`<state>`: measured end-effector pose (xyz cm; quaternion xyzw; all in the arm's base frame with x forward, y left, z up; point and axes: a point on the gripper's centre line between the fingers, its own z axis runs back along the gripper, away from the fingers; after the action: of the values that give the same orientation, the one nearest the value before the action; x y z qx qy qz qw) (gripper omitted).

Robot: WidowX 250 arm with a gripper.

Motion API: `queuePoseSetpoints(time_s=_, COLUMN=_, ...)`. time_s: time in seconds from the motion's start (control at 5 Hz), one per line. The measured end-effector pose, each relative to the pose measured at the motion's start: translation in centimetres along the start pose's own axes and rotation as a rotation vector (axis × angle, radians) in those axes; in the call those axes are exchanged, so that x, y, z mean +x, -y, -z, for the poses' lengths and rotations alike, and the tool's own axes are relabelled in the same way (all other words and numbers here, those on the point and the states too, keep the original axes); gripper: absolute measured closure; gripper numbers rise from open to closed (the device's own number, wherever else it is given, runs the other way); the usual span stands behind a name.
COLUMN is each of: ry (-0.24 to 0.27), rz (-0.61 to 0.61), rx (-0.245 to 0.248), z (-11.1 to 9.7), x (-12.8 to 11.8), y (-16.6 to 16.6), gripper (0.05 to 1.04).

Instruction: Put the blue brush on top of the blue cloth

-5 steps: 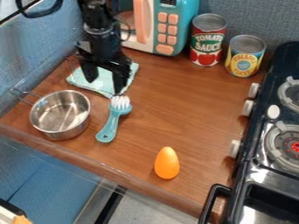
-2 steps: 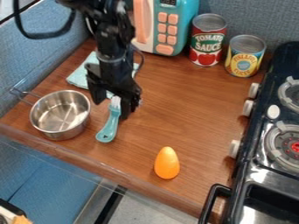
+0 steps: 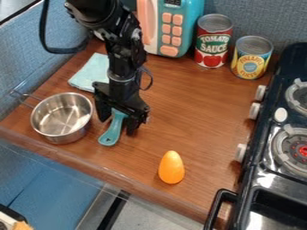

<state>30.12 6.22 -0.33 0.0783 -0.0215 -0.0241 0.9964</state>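
On the wooden bench (image 3: pixel 198 117), the blue scrub brush (image 3: pixel 110 134) lay off the blue cloth (image 3: pixel 89 73). The gripper (image 3: pixel 117 126) was spread astride it; grasping, lifting and placing seemed left.

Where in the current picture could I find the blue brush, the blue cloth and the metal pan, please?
Blue brush (image 3: pixel 112 130): camera view, on its handle.
Blue cloth (image 3: pixel 91 73): camera view, on the bare fabric left of the arm in the picture.
Metal pan (image 3: pixel 60 117): camera view, on its inside bottom.
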Motion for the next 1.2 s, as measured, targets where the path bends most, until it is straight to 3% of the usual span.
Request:
queuePoseSetpoints(time_s=0.2, ry=0.02, rz=-0.004, rx=0.016, z=0.3, x=1.2, y=-0.4, gripper=0.144)
queuePoseSetpoints(time_s=0.4, ry=0.019, rz=-0.012, rx=0.022, z=0.5, x=1.3, y=-0.6, gripper=0.305)
queuePoseSetpoints(time_s=0.8, ry=-0.008, rz=-0.01, rx=-0.016, z=0.2, x=1.2, y=-0.9, gripper=0.305)
queuePoseSetpoints(time_s=1.0, ry=0.007, rz=-0.04, rx=-0.072, z=-1.5, x=2.7, y=-2.3, gripper=0.305)
queuePoseSetpoints(time_s=1.2, ry=0.095, rz=-0.079, rx=-0.094, z=-4.8, x=6.0, y=-5.0, gripper=0.306)
